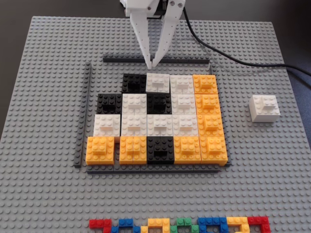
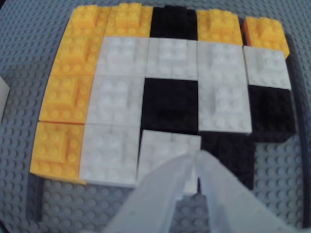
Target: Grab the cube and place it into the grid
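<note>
Fixed view: end effector [image 1: 151, 64], fingertips together and empty, hangs over the grid's [image 1: 155, 120] far edge. The cube [image 1: 264, 108] sits on the baseplate [image 1: 48, 194], well apart to the right. Rigid, light, probably slick plastic; best gripped across its flat sides. Wrist view shows only a sliver of it, beside the grid blocks.

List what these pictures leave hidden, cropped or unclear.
- Lone white cube: only a sliver at the wrist view's left edge.
- Arm above the claw: cut off by the fixed view's top edge.
- Multicoloured brick row: cropped by the fixed view's bottom edge.
- Grid near edge: covered by the blurred claw in the wrist view.
</note>
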